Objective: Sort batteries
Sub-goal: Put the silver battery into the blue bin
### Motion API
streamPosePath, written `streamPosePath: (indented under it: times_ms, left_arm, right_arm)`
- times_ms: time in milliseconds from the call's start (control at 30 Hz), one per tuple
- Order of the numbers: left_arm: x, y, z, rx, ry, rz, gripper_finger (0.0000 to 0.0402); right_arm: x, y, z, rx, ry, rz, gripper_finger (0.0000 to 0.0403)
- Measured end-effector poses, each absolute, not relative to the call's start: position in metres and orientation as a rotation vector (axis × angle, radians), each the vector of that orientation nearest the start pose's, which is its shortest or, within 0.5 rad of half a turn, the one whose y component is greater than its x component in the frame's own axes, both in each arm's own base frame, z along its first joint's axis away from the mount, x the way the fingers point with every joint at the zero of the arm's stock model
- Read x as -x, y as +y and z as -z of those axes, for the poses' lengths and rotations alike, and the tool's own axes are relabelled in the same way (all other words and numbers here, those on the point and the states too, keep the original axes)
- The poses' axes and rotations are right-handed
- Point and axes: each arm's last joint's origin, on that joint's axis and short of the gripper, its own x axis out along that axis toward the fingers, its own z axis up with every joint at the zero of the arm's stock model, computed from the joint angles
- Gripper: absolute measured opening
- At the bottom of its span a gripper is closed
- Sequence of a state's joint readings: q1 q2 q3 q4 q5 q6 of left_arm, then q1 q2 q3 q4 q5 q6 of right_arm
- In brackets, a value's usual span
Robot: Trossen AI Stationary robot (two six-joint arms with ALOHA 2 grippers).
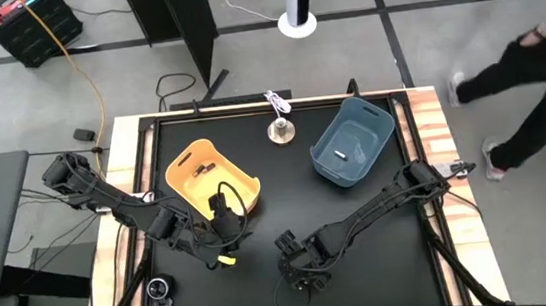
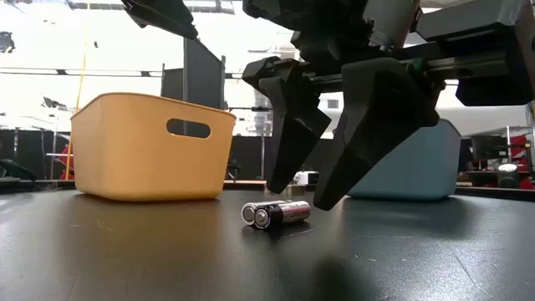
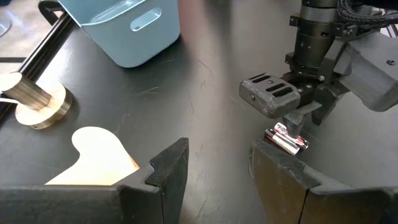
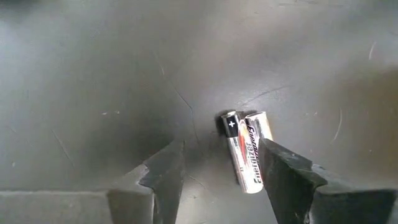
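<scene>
Two small silvery batteries with dark ends [image 4: 245, 151] lie side by side on the black table, also seen in the low view [image 2: 276, 213]. My right gripper [image 4: 217, 168] is open and points down just above them at the table's near middle [image 1: 299, 263]. The pair lies between its fingers, close to one finger [image 4: 283, 177]; I cannot tell if that finger touches it. My left gripper [image 3: 217, 174] is open and empty by the orange bin's near side [image 1: 221, 216], facing the right gripper [image 3: 273, 99]. Dark batteries [image 1: 199, 170] lie in the orange bin [image 1: 184, 187]. A silvery one [image 1: 341, 153] lies in the blue bin [image 1: 376, 123].
A round metal knob with a white cord [image 1: 279, 129] stands between the bins at the far edge. A small yellow piece [image 1: 226, 260] lies near the left arm. A black device [image 1: 161, 289] sits at the near left. A person [image 1: 544, 42] moves beyond the table's right side.
</scene>
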State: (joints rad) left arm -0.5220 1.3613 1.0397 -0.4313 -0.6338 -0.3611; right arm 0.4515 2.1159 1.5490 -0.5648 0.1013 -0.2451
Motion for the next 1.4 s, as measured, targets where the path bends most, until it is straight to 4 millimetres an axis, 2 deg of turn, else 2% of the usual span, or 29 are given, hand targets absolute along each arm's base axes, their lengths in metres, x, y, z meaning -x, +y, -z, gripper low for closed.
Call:
streamPosePath:
  times_ms: [400, 533, 733, 1100, 1400]
  left_arm:
    - [-0.254, -0.126, -0.279, -0.062, 0.597, -0.217, 0.0164]
    - [-0.254, -0.126, -0.279, -0.062, 0.597, -0.217, 0.0164]
    - [-0.254, -0.126, -0.279, -0.06, 0.597, -0.217, 0.0164]
    - [-0.254, -0.126, -0.279, -0.058, 0.596, -0.218, 0.0164]
    - [-0.254, -0.126, -0.279, -0.06, 0.597, -0.217, 0.0164]
  right_arm:
    - [-0.396, 0.185, -0.163, 0.507, 1.069, -0.429, 0.025]
    - [-0.401, 0.183, -0.171, 0.501, 1.046, -0.422, 0.0255]
    - [-0.404, 0.175, -0.17, 0.526, 1.052, -0.426, 0.0255]
    - [-0.394, 0.196, -0.17, 0.556, 1.041, -0.471, 0.0255]
    - [-0.392, 0.195, -0.161, 0.558, 1.03, -0.437, 0.0255]
